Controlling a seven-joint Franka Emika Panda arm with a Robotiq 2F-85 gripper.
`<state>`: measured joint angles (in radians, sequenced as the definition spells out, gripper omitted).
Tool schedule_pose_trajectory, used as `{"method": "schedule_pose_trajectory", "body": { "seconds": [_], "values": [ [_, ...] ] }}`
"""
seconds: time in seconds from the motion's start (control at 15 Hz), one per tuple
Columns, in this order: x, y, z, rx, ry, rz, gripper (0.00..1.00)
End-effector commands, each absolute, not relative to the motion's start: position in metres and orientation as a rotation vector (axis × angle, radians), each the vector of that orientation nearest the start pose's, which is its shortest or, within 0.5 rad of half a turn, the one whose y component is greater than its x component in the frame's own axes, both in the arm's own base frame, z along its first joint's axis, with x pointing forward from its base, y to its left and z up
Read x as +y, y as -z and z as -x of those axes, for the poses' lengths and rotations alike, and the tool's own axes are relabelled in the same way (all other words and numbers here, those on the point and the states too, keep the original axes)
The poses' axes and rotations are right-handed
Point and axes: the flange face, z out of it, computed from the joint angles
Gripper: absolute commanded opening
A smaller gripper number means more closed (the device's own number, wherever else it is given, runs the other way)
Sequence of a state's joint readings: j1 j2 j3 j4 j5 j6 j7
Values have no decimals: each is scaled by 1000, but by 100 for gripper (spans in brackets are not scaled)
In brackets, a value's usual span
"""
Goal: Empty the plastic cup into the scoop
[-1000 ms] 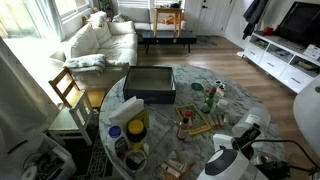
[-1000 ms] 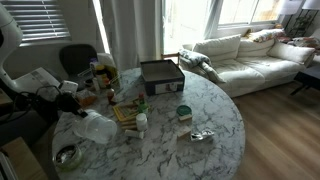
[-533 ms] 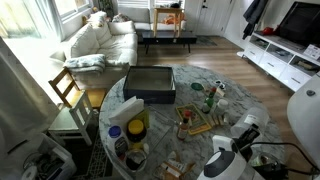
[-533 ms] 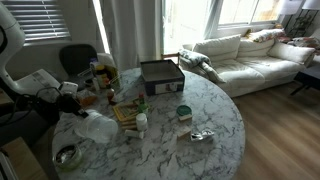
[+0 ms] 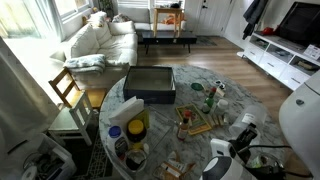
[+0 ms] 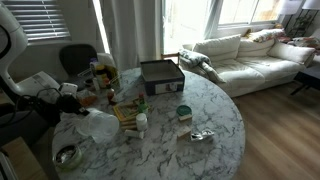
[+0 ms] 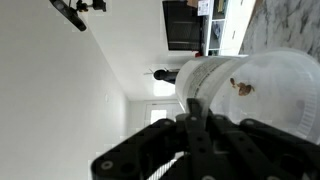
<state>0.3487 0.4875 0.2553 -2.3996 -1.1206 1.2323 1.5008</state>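
My gripper (image 6: 86, 116) is shut on a clear plastic cup (image 6: 102, 126) and holds it tilted on its side over the near edge of the round marble table (image 6: 200, 105). In the wrist view the cup (image 7: 255, 85) fills the right side, with a few brown bits inside, and my black fingers (image 7: 197, 125) clamp its wall. A round metal scoop-like bowl (image 6: 67, 155) lies on the table just below the cup. In an exterior view my arm (image 5: 235, 160) shows at the bottom edge, and the cup is plain to see there.
A black box (image 6: 160, 76) stands at the table's middle back. Bottles and jars (image 6: 100, 75), a wooden board with items (image 6: 127, 112), a green can (image 6: 183, 112) and a foil wrapper (image 6: 202, 135) crowd the table. A sofa (image 6: 250, 50) stands behind.
My arm has shifted slightly, with more of its white body showing at the right edge of an exterior view. The cup stays held and tilted in about the same place.
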Motion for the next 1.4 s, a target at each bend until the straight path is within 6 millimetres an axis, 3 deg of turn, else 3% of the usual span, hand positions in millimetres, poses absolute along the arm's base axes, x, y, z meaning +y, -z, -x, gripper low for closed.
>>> {"method": "schedule_pose_trajectory", "body": {
  "seconds": [0.0, 0.93, 1.33],
  "values": [
    [115, -146, -351, -10, -185, -1410, 1],
    [116, -136, -347, 25, -188, -1336, 1],
    [110, -151, -354, -26, -165, -1340, 1]
  ]
}}
